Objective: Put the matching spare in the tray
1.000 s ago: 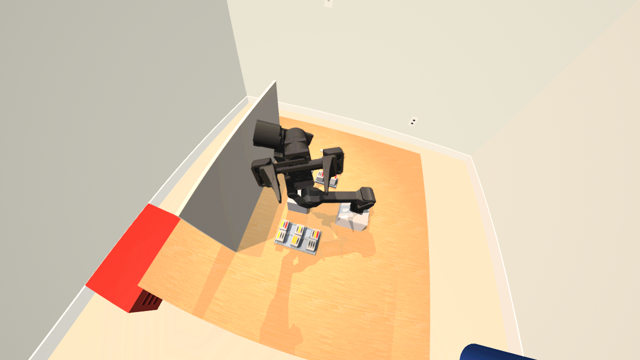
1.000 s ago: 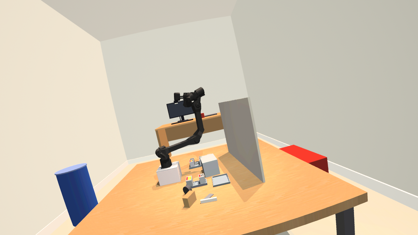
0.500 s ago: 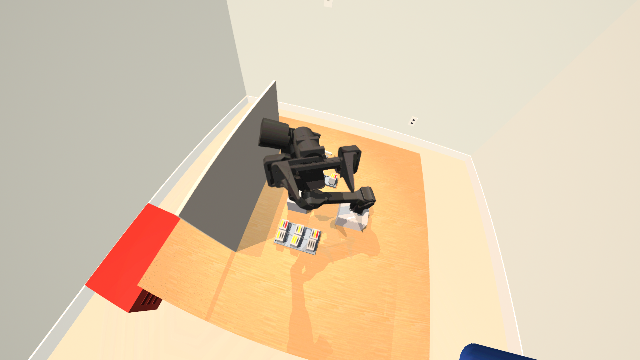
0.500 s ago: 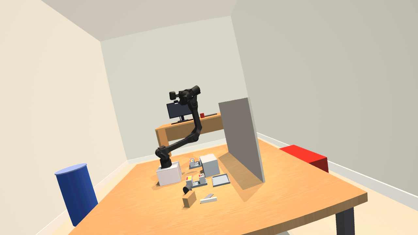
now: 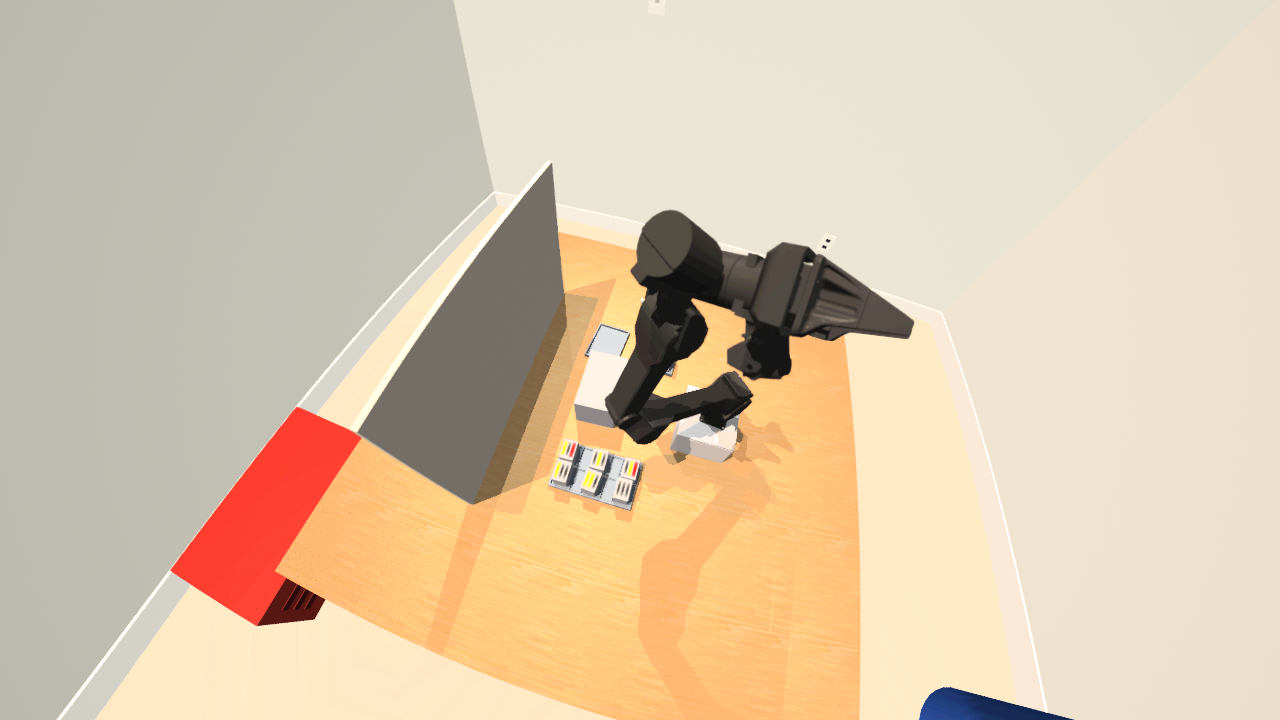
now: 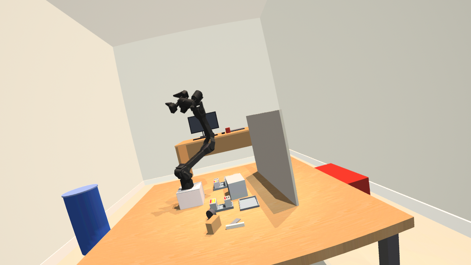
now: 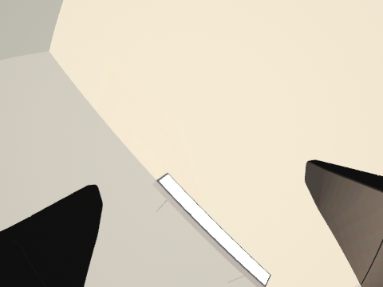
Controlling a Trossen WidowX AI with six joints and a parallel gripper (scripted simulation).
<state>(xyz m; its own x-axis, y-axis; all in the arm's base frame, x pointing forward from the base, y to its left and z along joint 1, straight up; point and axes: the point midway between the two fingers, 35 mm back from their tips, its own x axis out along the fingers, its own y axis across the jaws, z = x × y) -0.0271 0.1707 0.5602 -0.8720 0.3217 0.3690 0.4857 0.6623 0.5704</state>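
My end effector point(image 5: 823, 344) point(image 6: 169, 99) point(image 7: 206, 185) is spread nearly as wide as it goes and holds nothing. It hangs high above the surface point(image 5: 519, 582) point(image 6: 316, 217), well away from the parts; between its dark fingers, the wrist view shows only pale wall, ceiling and a white light strip.

The likely spares are small, upright pale blocks point(image 5: 590, 480) point(image 6: 216, 183) with red, yellow and dark stripes on top. Six stand in a grey rack point(image 5: 577, 477) point(image 6: 219, 188) beside a large box point(image 5: 603, 380) point(image 6: 236, 186). I cannot tell which matches, as no code on a back is readable.

I judge each block light, stiff and perhaps slightly slick, not fragile. I would straddle one from above, pinching two opposite flat sides below the stripes, minding its neighbours. The shallow tray point(image 5: 610, 340) point(image 6: 249, 202) lies on the box's other side, with no block visible in it.
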